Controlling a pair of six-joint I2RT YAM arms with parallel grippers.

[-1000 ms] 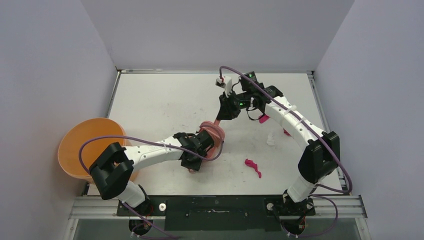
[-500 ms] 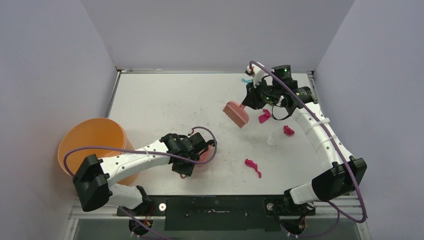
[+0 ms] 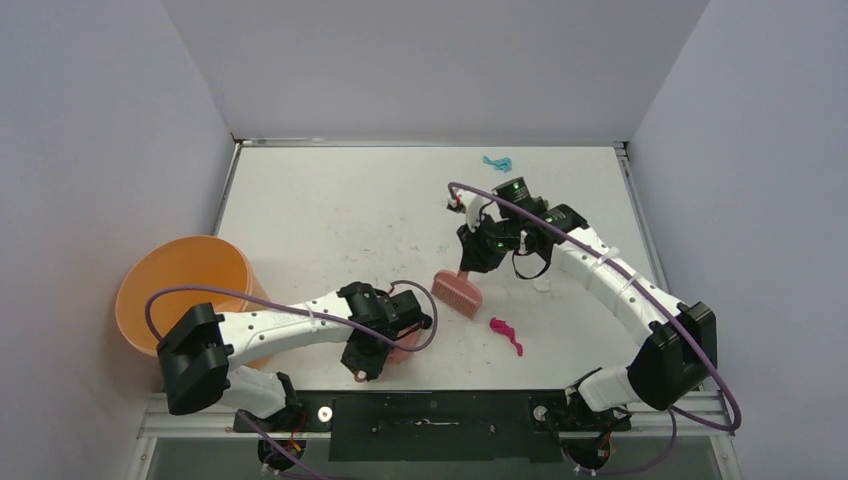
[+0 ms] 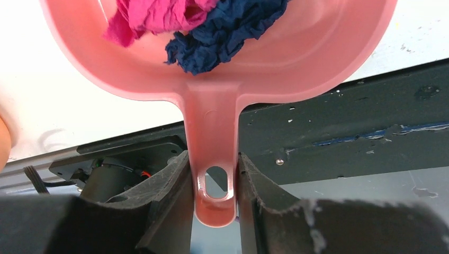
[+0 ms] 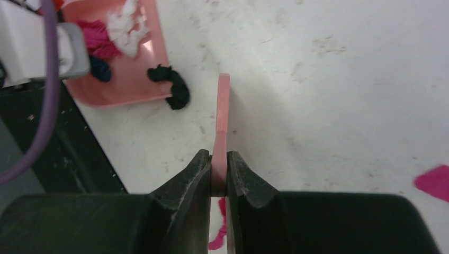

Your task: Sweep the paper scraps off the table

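My left gripper (image 3: 361,366) (image 4: 213,159) is shut on the handle of the pink dustpan (image 3: 403,346) (image 4: 212,63), near the table's (image 3: 320,210) front edge. The pan holds magenta (image 4: 153,16) and dark blue (image 4: 222,34) paper scraps. My right gripper (image 3: 468,262) (image 5: 218,156) is shut on the pink brush (image 3: 457,293) (image 5: 223,119), whose head is low just right of the pan (image 5: 127,69). A black scrap (image 5: 174,91) lies at the pan's lip. Loose scraps lie on the table: magenta (image 3: 506,334), white (image 3: 541,284) and teal (image 3: 497,162).
A round orange bucket (image 3: 180,290) stands off the table's left front corner. Grey walls close in the left, back and right sides. A black metal rail (image 3: 430,412) runs along the near edge, by the arm bases.
The right arm swung the brush out to the back right, then brought it down toward the front, beside the pan. The left gripper drew the dustpan toward the near edge.
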